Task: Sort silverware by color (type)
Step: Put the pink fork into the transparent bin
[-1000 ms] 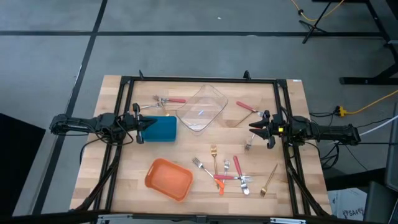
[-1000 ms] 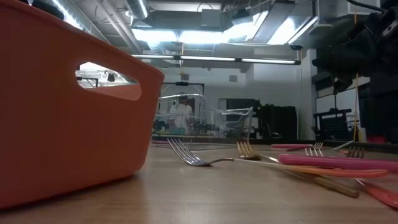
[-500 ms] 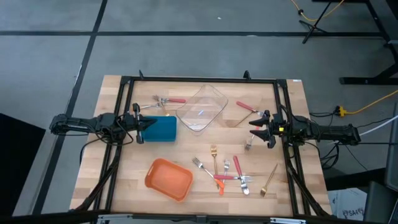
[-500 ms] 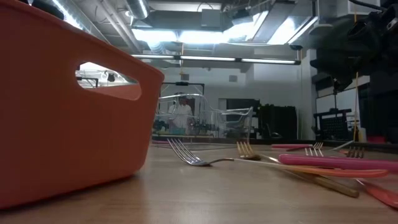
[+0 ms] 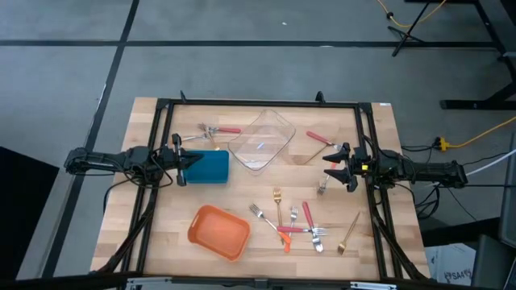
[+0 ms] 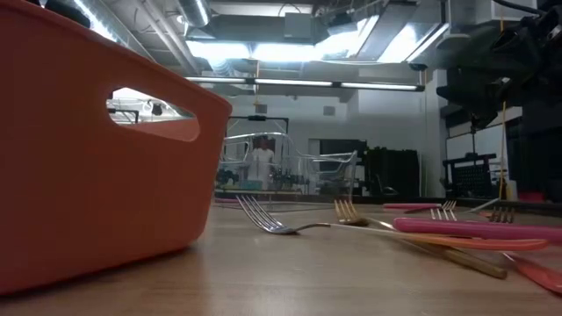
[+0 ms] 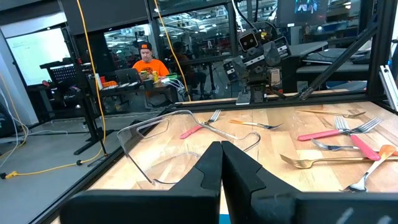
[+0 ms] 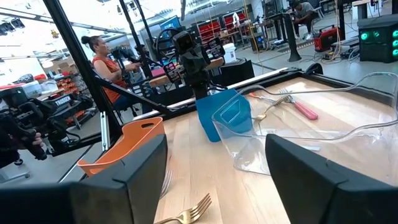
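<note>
The silverware lies loose on the wooden table. A cluster of forks with red, orange and gold handles sits near the front, with a gold fork to its right. A red-handled fork and a small fork lie near my right gripper, which hovers open and empty at the table's right side. Three more utensils lie at the far left. My left gripper is shut and empty, at the left end of the blue container.
A clear plastic container stands at the far middle and an orange container at the near left, filling the left of the low view. A black frame borders the table. People show in the room beyond.
My right gripper has opened wider while staying in place. Nothing on the table has moved.
</note>
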`<state>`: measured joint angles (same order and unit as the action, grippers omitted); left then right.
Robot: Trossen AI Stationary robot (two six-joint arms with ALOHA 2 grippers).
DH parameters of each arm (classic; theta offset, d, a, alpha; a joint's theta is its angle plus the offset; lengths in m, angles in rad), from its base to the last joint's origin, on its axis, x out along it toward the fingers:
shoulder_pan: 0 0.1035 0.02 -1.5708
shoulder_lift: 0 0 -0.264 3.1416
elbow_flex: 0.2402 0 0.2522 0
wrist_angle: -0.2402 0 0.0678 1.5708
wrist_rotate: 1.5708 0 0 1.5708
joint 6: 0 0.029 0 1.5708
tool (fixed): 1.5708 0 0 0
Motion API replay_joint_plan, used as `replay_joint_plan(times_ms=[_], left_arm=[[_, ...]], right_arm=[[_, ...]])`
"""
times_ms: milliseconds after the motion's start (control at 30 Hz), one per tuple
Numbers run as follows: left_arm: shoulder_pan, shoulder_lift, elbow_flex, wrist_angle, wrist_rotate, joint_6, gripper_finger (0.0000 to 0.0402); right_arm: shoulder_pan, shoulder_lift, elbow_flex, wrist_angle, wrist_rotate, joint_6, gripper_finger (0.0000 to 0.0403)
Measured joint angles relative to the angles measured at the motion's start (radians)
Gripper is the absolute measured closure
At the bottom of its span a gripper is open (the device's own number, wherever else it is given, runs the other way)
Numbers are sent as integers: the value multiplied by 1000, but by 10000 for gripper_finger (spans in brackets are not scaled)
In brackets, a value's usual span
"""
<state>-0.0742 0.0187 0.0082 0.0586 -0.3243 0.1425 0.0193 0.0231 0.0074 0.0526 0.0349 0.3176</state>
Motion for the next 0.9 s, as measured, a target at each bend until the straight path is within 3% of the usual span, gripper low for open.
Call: replay_joint_plan(times_ms=[500,900], left_arm=[[0,0,0,0,0,-1,401],[0,0,0,0,0,-2,401]], right_arm=[[0,0,0,169,11,-48,141],[0,1,42,110,63,-95,141]])
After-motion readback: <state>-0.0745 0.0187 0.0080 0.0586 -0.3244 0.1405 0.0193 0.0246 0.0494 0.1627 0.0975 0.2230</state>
